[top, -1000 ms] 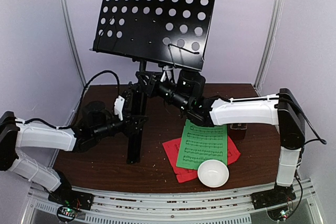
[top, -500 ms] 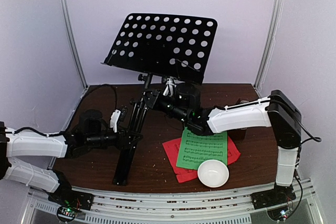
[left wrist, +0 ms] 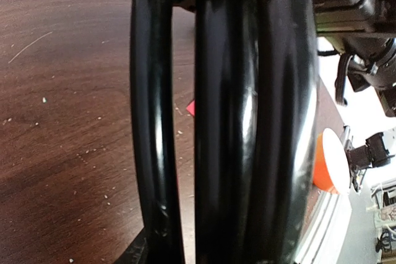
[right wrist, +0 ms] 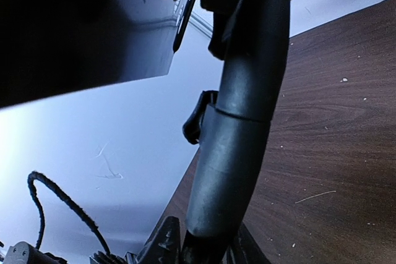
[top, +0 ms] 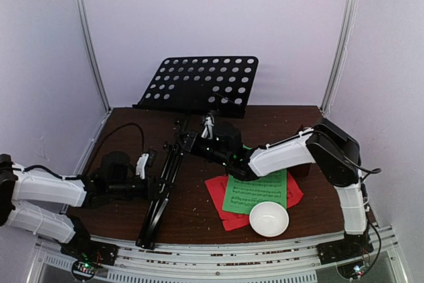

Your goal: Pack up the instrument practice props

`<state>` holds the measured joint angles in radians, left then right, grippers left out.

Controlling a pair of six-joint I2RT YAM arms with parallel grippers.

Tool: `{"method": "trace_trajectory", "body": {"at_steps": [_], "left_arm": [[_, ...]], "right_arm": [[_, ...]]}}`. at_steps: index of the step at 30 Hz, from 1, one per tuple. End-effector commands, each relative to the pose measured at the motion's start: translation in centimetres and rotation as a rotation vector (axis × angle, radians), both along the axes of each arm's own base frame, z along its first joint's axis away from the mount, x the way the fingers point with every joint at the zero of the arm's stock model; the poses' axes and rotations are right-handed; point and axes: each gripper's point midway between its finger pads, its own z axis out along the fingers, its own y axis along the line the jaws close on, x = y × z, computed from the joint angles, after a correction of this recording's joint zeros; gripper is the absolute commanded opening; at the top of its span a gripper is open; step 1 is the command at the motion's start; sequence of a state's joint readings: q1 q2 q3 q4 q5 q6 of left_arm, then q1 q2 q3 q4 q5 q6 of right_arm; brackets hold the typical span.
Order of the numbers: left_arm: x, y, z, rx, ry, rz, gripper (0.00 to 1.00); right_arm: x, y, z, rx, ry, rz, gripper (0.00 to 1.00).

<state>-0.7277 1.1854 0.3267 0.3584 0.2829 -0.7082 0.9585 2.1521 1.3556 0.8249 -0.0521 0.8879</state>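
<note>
- the black perforated tripod music stand (top: 202, 84) is leaning low over the brown surface (top: 119, 134), shaft running from lower left up to the tray at upper centre
- left fingers (top: 156, 182) are clamping the folded legs; right fingers (top: 191, 142) are gripping the shaft just under the tray
- wrist views are showing black tubes, right fingertips visible around the shaft; the small red-brown metronome (top: 302, 167) is barely showing behind the right arm

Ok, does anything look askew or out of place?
The stand leans steeply toward the back wall, legs folded, held by the left hand and right hand. A bowl sits on the sheets.
</note>
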Motion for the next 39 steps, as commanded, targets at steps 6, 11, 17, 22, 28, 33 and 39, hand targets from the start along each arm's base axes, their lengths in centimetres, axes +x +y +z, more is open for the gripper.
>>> {"method": "trace_trajectory", "body": {"at_steps": [6, 11, 17, 22, 28, 33, 39], "left_arm": [[2.8, 0.8, 2.1, -0.065, -0.119, 0.137, 0.0], [3.7, 1.5, 1.4, -0.05, -0.102, 0.206, 0.0], [4.6, 1.0, 1.0, -0.042, -0.105, 0.222, 0.0], [5.0, 0.5, -0.4, 0.003, -0.089, 0.201, 0.0], [5.3, 0.4, -1.4, 0.038, -0.08, 0.199, 0.0], [5.6, 0.2, -2.5, 0.09, -0.06, 0.192, 0.0], [5.9, 0.4, -3.5, 0.164, -0.058, 0.179, 0.24]], "right_arm": [[4.4, -3.4, -8.5, -0.272, -0.066, -0.13, 0.31], [4.1, -3.7, -9.9, -0.289, -0.063, -0.124, 0.38], [3.9, -4.0, -10.2, -0.296, -0.07, -0.12, 0.46], [3.6, -4.3, -9.9, -0.301, -0.081, -0.116, 0.48], [3.2, -4.9, -9.4, -0.278, -0.091, -0.122, 0.49], [2.8, -5.2, -8.3, -0.268, -0.117, -0.117, 0.53], [2.2, -5.8, -5.8, -0.268, -0.173, -0.099, 0.59]]}}
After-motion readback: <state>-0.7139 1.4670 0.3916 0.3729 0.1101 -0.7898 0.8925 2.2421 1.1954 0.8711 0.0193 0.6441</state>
